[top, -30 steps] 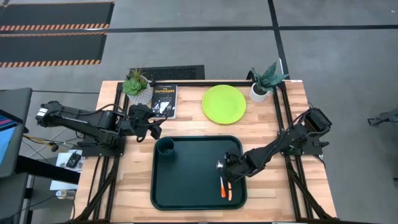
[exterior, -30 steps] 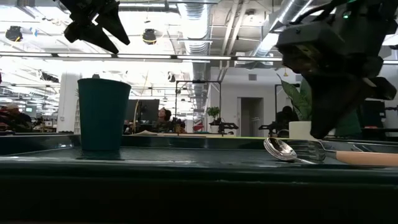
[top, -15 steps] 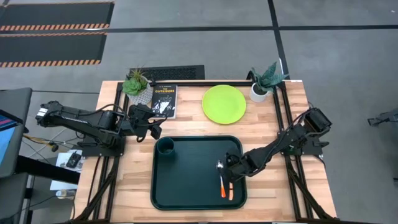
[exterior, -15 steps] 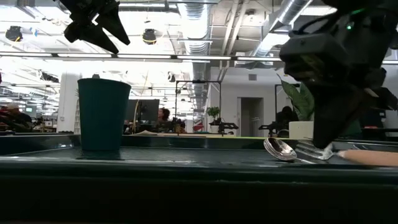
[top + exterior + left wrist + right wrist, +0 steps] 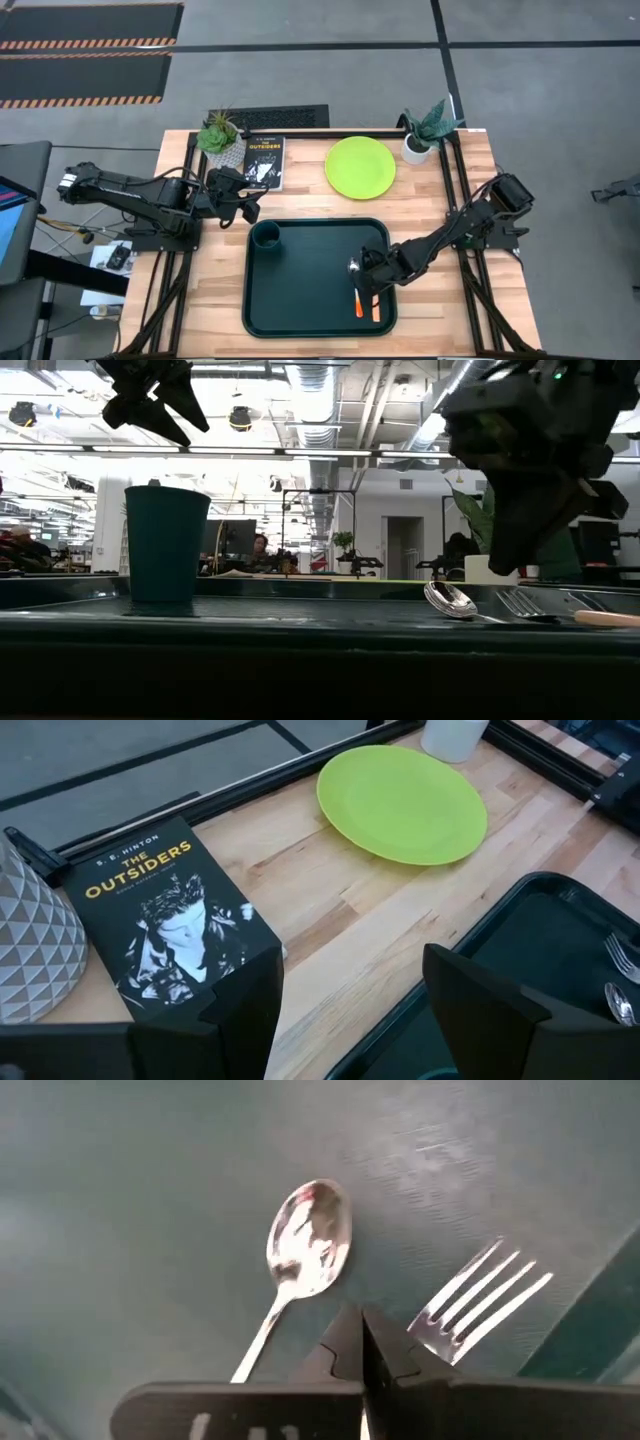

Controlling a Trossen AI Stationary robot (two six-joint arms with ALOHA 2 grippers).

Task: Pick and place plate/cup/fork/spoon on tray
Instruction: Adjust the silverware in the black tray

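The dark green tray (image 5: 300, 295) lies on the table's near middle. Standing in its far left corner is the cup (image 5: 265, 236). The spoon (image 5: 356, 288) and the fork (image 5: 375, 306) lie flat side by side near the tray's right rim, heads toward the far side. My right gripper (image 5: 368, 281) hangs shut just above the tray, between the spoon's bowl (image 5: 308, 1240) and the fork's tines (image 5: 480, 1305); in the low view its fingers (image 5: 500, 560) are clear of both. The lime-green plate (image 5: 360, 166) lies flat on the table behind the tray. My left gripper (image 5: 350, 1020) waits open above the table beyond the tray's far left corner.
A black book (image 5: 265, 160) lies at the far left beside a potted plant (image 5: 218, 138). Another plant in a white pot (image 5: 424, 135) stands at the far right, next to the plate. Bare wood shows on both sides of the tray.
My right gripper, shut, dipped down to the fork's tines and has come up again. The fork has slid a little toward the tray's right rim, away from the spoon, and its tines no longer overlap the spoon's bowl in the low view.
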